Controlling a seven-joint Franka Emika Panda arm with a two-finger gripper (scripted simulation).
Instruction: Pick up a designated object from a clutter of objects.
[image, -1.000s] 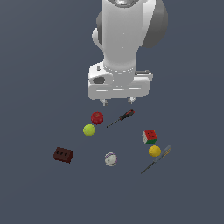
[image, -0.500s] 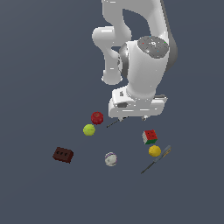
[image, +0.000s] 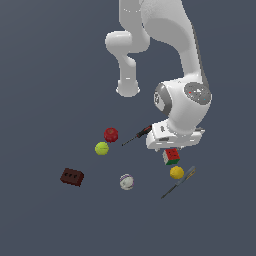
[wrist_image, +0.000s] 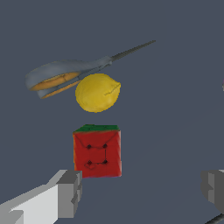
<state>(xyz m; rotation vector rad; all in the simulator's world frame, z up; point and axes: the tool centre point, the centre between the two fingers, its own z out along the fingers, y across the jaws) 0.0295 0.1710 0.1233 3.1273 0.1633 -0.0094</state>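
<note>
jaws standing wide apart, holding nothing — gripper (wrist_image: 140, 192) hanging just above the puzzle cube (wrist_image: 97, 151), which is sitting nearer one finger (wrist_image: 68, 192) than the other. cube lying just beside the yellow lemon (wrist_image: 97, 92), grey tool (wrist_image: 74, 75) beyond it. in the exterior view, arm's head (image: 175, 137) is covering the cube's (image: 171, 156) top edge — screwdriver (image: 136, 135) lying toward the exterior view's left.

Both views are evenly and softly lit — no cast shadows are seen on the dark grey-blue ground, and no glare. The white arm (image: 175, 75) is shaded gently, brighter on its upper surfaces. Edges are rendered slightly soft and pixelated; the puzzle cube (wrist_image: 97, 151) is shown flat-coloured, without highlights — no edge distortion is evident.
</note>
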